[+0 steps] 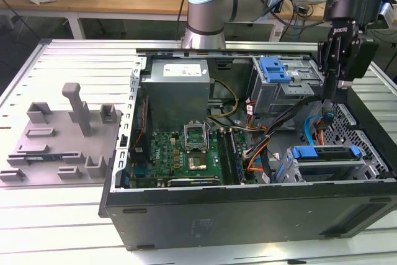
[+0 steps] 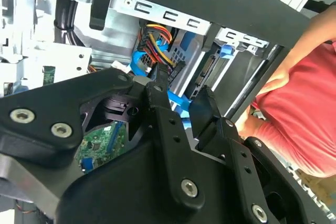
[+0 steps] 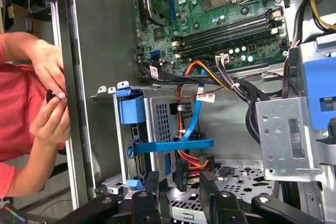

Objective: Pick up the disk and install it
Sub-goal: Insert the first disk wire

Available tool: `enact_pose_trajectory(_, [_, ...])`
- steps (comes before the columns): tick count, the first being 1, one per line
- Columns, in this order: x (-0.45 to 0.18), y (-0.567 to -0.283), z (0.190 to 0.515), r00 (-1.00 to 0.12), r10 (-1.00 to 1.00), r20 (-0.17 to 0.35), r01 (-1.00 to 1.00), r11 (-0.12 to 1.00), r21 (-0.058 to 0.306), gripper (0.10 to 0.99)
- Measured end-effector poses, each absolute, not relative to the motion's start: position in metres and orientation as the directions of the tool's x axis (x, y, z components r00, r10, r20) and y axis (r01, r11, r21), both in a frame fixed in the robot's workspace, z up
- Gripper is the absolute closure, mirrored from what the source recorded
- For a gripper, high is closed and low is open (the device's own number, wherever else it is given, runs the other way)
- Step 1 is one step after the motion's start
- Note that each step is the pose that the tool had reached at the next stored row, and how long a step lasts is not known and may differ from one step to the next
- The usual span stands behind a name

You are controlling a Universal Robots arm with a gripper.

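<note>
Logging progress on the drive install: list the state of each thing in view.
Gripper: open, empty, over the case's drive end.
Disk: sitting in its bay, not held.
Case: on its side, side panel off.
CPU socket: exposed, no cooler on it.
Person's hands: together outside the case wall, pinching something small.

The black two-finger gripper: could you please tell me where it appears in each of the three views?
Exterior view: the black two-finger gripper hangs at the exterior view's right, over the case near the blue-framed silver disk.
Second wrist view: the gripper, open, points toward red and yellow cables.
First wrist view: the gripper, open, faces the grey drive cage.
Shared landmark: the green motherboard.
</note>
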State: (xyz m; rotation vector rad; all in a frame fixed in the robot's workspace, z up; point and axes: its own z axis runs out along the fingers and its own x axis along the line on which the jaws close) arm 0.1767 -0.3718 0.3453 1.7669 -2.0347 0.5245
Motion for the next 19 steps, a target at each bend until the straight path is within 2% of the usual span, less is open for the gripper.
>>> enact_pose_trajectory(5, [0.177, -0.372, 0.339, -0.142, -0.837, 0.529, -0.988, 0.150, -0.027, 0.647])
enact_pose_trajectory(19, [0.177, -0.367, 0.329, -0.147, -0.794, 0.590, -0.988, 0.151, -0.044, 0.647])
